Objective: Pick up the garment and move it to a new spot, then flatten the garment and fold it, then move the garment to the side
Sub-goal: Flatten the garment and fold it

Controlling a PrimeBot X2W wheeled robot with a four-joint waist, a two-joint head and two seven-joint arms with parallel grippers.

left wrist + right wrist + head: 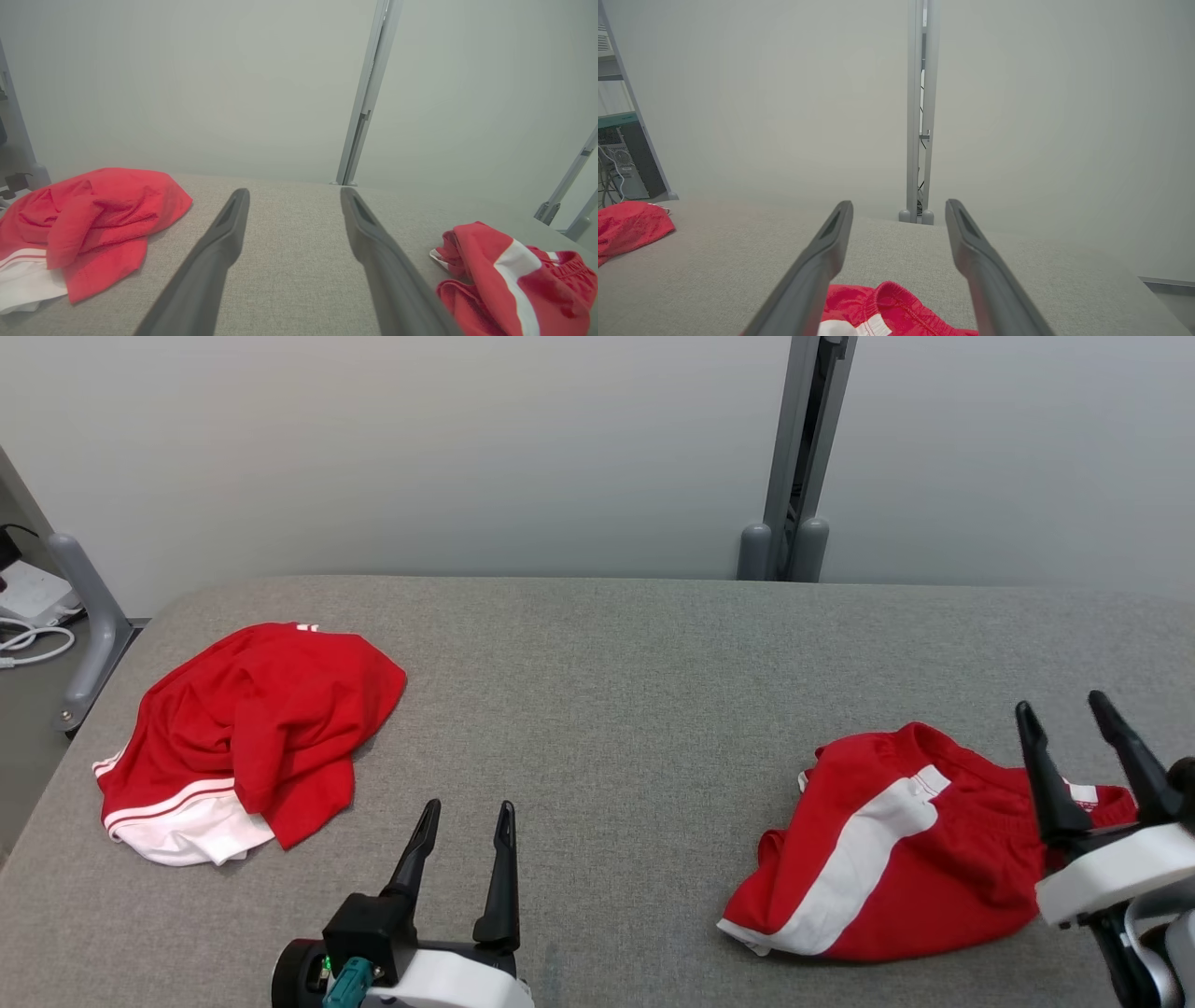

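Two red garments lie on the grey padded table. A crumpled red one with white striped trim sits at the left. At the right lies a bunched red garment with a broad white band, its elastic waistband just below my right gripper's fingers. My right gripper is open over that garment's right end, holding nothing. Near the front edge between the two garments, my left gripper stands open and empty.
A grey upright post stands behind the table's far edge against a pale wall. A grey rail and white cables are off the table's left side. Bare table surface lies between the garments.
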